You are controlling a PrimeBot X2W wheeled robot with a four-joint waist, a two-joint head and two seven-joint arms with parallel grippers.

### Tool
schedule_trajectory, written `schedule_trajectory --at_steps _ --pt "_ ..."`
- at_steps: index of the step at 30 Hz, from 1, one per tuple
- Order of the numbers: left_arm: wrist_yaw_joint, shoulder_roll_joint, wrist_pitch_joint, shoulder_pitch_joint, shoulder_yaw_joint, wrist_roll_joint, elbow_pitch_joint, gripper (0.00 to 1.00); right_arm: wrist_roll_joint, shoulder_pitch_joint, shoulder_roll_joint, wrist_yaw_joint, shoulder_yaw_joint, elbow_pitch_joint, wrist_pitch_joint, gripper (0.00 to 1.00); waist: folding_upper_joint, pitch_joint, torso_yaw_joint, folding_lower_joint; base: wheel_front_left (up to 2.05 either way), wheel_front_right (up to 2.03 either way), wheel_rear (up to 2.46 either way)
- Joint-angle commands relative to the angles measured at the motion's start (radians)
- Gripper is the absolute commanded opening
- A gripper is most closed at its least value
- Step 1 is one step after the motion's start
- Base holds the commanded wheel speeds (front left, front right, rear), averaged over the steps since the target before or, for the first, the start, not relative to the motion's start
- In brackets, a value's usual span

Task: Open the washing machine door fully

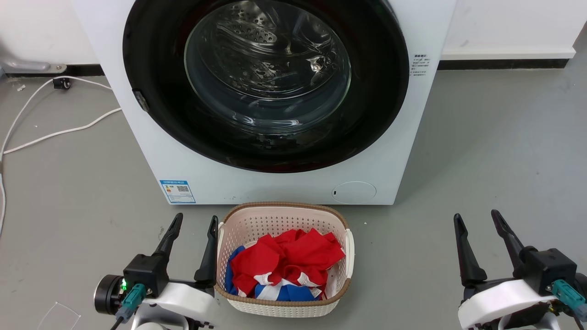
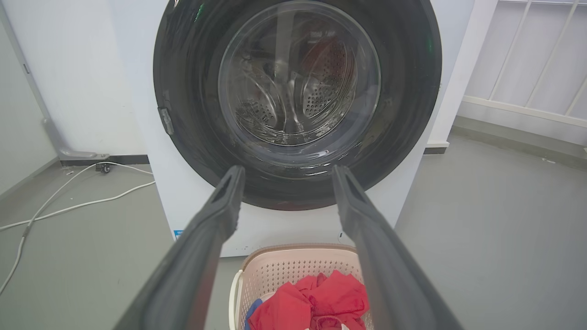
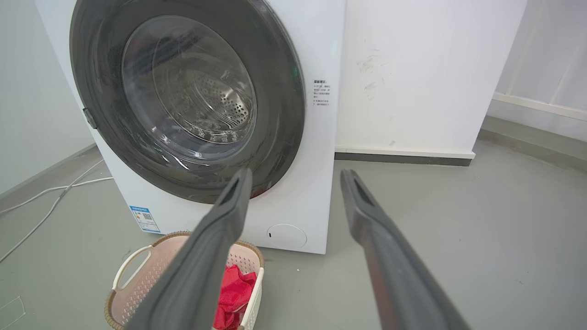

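Washing machine door [image 1: 266,82] is closed; left gripper [image 1: 196,217] and right gripper [image 1: 476,215] fingers [image 1: 465,256] spread apart.

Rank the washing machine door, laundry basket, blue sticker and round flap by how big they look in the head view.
1. washing machine door, by far the largest.
2. laundry basket, and it sits farther from the camera.
3. round flap and blue sticker: too alike to rank.

You have the washing machine door [image 1: 151,68] in glossy black with a clear glass centre, on the smooth white washing machine [image 1: 160,160]. Through it gleams the perforated steel drum [image 1: 257,32]. The basket [image 1: 275,224] is matt perforated plastic; its clothes [image 1: 284,256], cloth.
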Motion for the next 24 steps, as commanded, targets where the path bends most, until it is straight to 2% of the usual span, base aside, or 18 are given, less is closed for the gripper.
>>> schedule_trajectory --at_steps 1,13,14,15,16,24 --pt "-0.002 0.002 -0.003 0.002 0.004 0.002 0.0 1.0 0.005 0.003 0.003 0.0 -0.001 0.002 -0.006 1.0 -0.0001 0.0 0.0 0.0 0.0 0.0 0.0" --pt "-0.009 -0.005 -0.003 -0.003 0.012 -0.008 0.017 1.0 0.016 -0.004 0.003 0.0 0.003 0.012 -0.015 1.0 -0.0001 0.0 -0.001 0.0 0.0 0.0 0.0" --pt "-0.01 -0.005 -0.003 -0.004 0.013 -0.009 0.017 1.0 0.022 -0.005 0.003 0.0 0.002 0.013 -0.015 0.91 -0.0001 0.0 -0.001 0.0 0.0 0.0 0.0" --pt "-0.011 -0.005 -0.003 -0.004 0.013 -0.008 0.017 1.0 0.028 -0.006 0.003 0.0 0.003 0.014 -0.015 0.4 -0.0001 0.0 -0.001 0.0 0.0 0.0 0.0" --pt "-0.011 -0.005 -0.003 -0.005 0.012 -0.007 0.016 1.0 0.031 -0.008 0.003 0.0 0.003 0.014 -0.015 0.0 -0.0001 0.001 -0.001 0.0 0.0 0.0 0.0" --pt "-0.014 -0.008 -0.003 -0.006 0.019 -0.01 0.017 1.0 0.083 -0.016 0.003 0.0 -0.002 0.025 -0.012 0.0 -0.0001 0.002 -0.002 0.0 0.0 0.0 0.0"
